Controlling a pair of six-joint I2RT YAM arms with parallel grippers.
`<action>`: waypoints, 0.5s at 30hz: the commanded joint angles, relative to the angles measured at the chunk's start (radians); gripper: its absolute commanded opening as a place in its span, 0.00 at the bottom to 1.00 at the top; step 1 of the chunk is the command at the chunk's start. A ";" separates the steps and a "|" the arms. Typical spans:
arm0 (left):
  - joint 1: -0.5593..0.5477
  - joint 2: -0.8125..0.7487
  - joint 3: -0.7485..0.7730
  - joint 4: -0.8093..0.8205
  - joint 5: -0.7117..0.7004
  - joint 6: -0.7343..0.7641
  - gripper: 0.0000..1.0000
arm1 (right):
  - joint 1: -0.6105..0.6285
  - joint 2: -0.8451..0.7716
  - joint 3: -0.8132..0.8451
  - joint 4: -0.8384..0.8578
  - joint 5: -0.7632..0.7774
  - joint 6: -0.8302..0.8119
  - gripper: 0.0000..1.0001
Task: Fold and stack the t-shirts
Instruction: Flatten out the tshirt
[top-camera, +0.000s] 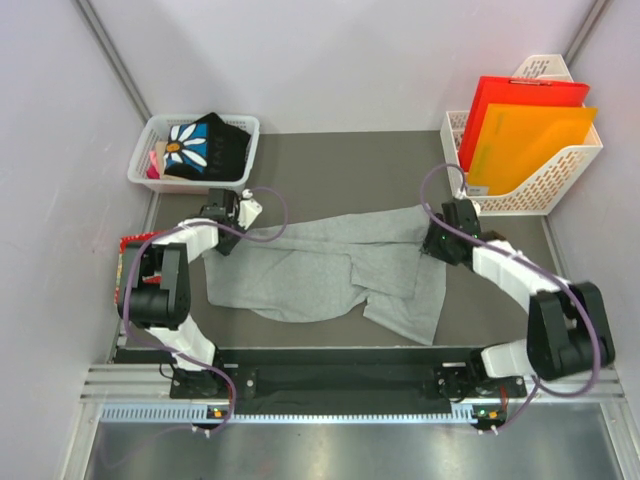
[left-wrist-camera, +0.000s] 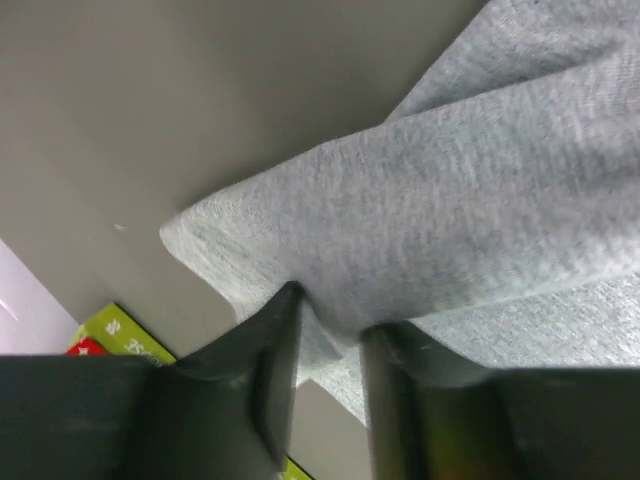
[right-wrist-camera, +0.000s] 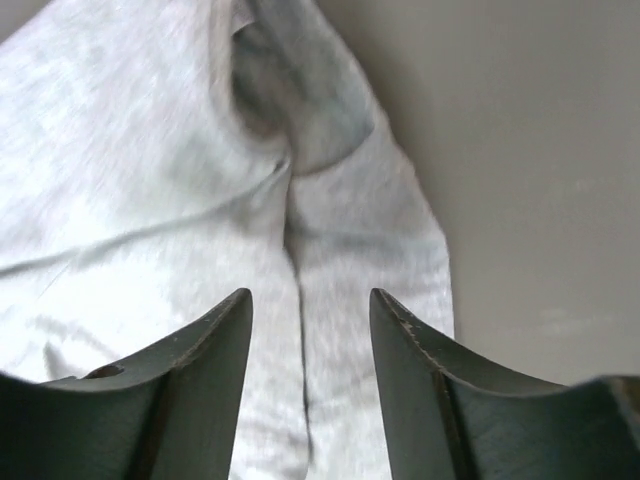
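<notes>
- We see the grey t-shirt lying rumpled and unfolded across the middle of the desk. It stretches from the left arm to the right arm.
- The left jaws sit at the shirt's far-left corner. In the left wrist view their fingers are nearly closed, with only a narrow gap between them. A fold of the grey t-shirt lies in that gap as they close on it, and the corner of cloth pokes out beyond the tips.
- The right jaws are at the shirt's right end. In the right wrist view their fingers stand partly open with nothing between them. The grey t-shirt lies creased underneath. We cannot tell whether the tips touch the cloth.
- The black t-shirt, with its white daisy on a blue print, is bunched in a white basket at the far-left corner of the desk. It is well apart from the grey one.
- A small red packet lies at the desk's left edge, partly hidden behind the left arm.
- A white file rack stands at the far right. It holds a red folder and an orange folder.
</notes>
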 joint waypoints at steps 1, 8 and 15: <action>0.006 0.036 0.033 0.020 0.011 0.012 0.29 | 0.046 -0.150 -0.080 -0.026 -0.030 0.005 0.52; 0.006 0.033 0.030 0.014 0.007 0.017 0.20 | 0.161 -0.195 -0.195 -0.020 -0.044 0.057 0.53; 0.006 0.002 0.011 0.007 0.004 0.023 0.20 | 0.223 -0.109 -0.201 0.027 -0.041 0.096 0.50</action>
